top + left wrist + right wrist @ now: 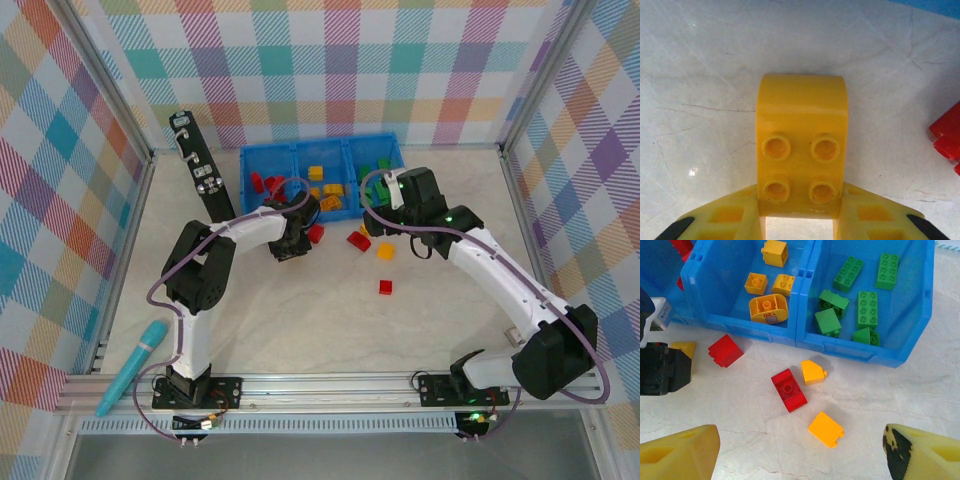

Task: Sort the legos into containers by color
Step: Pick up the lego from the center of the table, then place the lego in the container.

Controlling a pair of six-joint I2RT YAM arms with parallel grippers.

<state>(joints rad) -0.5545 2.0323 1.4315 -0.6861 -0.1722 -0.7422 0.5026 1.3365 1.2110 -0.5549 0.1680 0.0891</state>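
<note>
Fingers (725,217) of the left gripper (799,207) pinch a yellow brick (801,120) by one end, so it could twist free before the blue bin (855,347); the right gripper (802,447) gapes.

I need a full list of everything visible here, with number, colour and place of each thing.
bin: one, blue, three compartments, far side of table
red legos in bin: several, count unclear, left compartment
yellow legos in bin: at least four, middle compartment
green legos: at least six, right compartment
loose red legos: three, on table before bin
loose yellow-orange legos: two, among the red ones
panel: one, black, left of bin
pen-like tool: one, teal, near-left corner
left claw: shut on a yellow lego
right claw: open, above loose legos
</note>
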